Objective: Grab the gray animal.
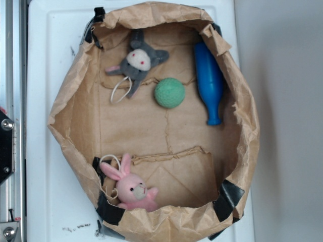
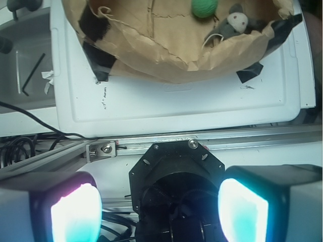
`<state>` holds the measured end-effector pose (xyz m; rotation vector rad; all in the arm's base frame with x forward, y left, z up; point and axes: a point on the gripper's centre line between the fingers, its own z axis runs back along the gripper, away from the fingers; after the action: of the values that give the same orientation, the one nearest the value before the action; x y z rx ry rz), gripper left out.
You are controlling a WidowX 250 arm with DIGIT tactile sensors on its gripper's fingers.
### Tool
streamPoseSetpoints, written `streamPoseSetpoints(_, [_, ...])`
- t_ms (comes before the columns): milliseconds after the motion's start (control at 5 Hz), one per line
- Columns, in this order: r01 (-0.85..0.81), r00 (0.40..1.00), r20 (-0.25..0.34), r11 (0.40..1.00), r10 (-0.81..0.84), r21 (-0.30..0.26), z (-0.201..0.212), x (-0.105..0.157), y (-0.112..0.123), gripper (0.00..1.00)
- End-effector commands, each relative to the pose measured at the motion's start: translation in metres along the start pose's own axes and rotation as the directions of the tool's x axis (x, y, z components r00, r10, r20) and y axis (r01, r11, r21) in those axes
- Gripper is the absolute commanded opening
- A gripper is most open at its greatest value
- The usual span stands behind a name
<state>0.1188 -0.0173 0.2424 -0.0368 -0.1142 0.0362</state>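
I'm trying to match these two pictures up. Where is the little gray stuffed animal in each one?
Exterior view: the gray animal lies inside the paper bag, upper left of centre, just up and left of the green ball.
Wrist view: the gray animal shows at the top right, peeking over the bag's rim.
Shared landmark: the green ball, right next to it in both.
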Motion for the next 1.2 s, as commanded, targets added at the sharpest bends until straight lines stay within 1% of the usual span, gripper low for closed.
streamPoseSetpoints(0, [0.0,1.0,0.0,1.0,0.0,0.0,0.0,0.0,0.0,1.0])
streamPoseSetpoints(200, [-0.002,1.0,0.01,1.0,0.002,-0.01,-0.005,0.048,0.019,1.0])
streamPoseSetpoints(400, [-0.009,0.999,0.047,1.0,0.008,0.029,-0.016,0.074,0.034,1.0])
streamPoseSetpoints(600, [0.066,0.994,0.078,0.991,-0.076,0.116,-0.047,0.101,0.048,1.0])
streamPoseSetpoints(800, [0.046,0.998,0.038,0.994,-0.05,0.102,-0.072,0.12,0.06,1.0])
streamPoseSetpoints(1000, [0.007,1.0,0.013,0.996,-0.008,0.086,-0.083,0.14,0.072,1.0])
